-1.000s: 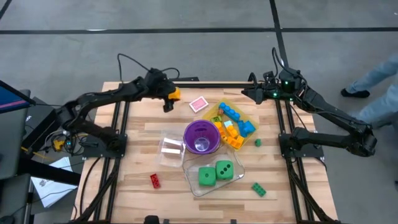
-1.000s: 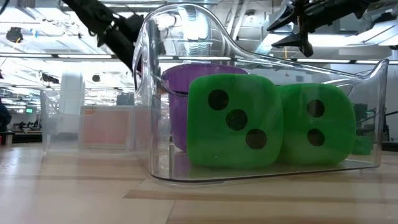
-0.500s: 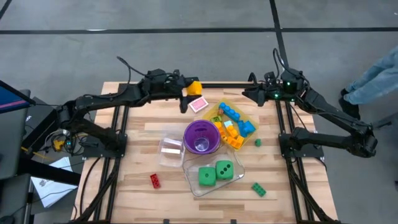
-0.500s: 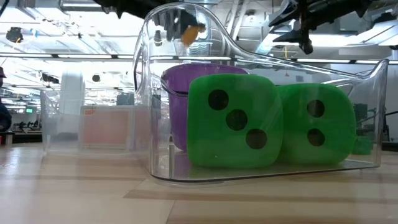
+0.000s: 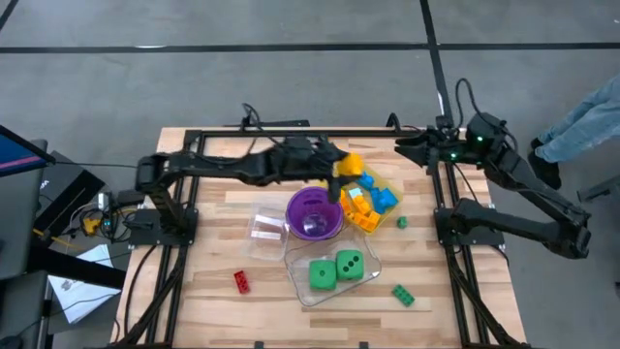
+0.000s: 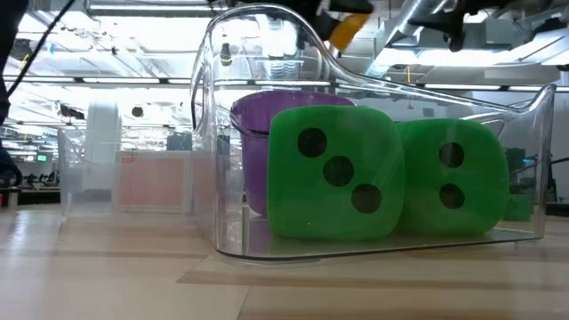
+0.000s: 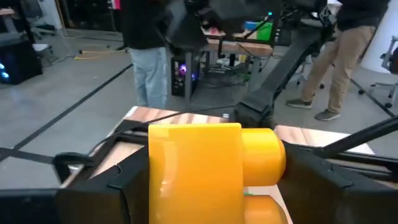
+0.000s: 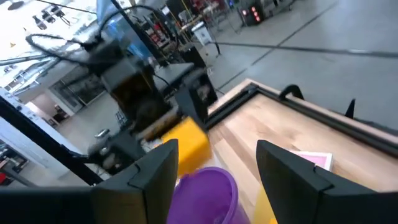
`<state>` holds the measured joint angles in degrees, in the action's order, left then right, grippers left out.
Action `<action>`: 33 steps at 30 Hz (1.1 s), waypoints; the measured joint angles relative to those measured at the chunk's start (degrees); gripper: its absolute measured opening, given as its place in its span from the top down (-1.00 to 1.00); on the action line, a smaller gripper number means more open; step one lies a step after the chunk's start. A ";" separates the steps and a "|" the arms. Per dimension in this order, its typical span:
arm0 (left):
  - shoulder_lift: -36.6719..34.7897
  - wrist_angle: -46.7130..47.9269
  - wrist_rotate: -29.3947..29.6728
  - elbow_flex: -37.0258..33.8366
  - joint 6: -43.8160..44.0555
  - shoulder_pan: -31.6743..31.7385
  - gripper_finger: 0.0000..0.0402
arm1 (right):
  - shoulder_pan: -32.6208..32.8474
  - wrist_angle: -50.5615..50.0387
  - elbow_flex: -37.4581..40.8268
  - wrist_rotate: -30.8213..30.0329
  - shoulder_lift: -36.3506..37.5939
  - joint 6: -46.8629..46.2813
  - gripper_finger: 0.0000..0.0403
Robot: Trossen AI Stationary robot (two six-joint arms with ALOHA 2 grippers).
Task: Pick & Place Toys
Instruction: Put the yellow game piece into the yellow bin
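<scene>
The wooden table [image 5: 213,242] has bare room along its left side and near front edge. The left arm reaches far across it, and the left gripper [image 5: 341,174] hangs in the air between the purple cup [image 5: 313,212] and the yellow tray [image 5: 334,174], clenched on a yellow brick [image 5: 350,165] (its wrist view shows the brick [image 7: 205,163] squeezed between both dark fingers). The right gripper [image 5: 405,147] waits above the table's back right corner, its fingers apart and holding nothing.

A clear tub [image 5: 295,278] near the front holds two green dice [image 5: 336,269], side by side. A smaller clear tub [image 5: 266,231] sits just left of the cup. The tray holds a heap of blue, orange and yellow bricks [image 5: 366,201].

Loose toys lie in the open: a red brick [image 5: 241,281] near the front left, a green brick [image 5: 403,295] near the front right, and a tiny green bit [image 5: 402,223] just beside the tray.
</scene>
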<state>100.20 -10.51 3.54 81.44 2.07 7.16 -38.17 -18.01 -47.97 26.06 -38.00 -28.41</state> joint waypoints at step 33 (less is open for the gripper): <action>26.48 21.91 8.05 25.58 2.94 -6.07 -0.31 | -0.09 -1.50 0.00 0.90 9.55 3.10 -0.04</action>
<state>126.67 11.41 11.59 107.02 5.01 1.09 -38.26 -19.51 -47.97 26.96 -28.45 -25.31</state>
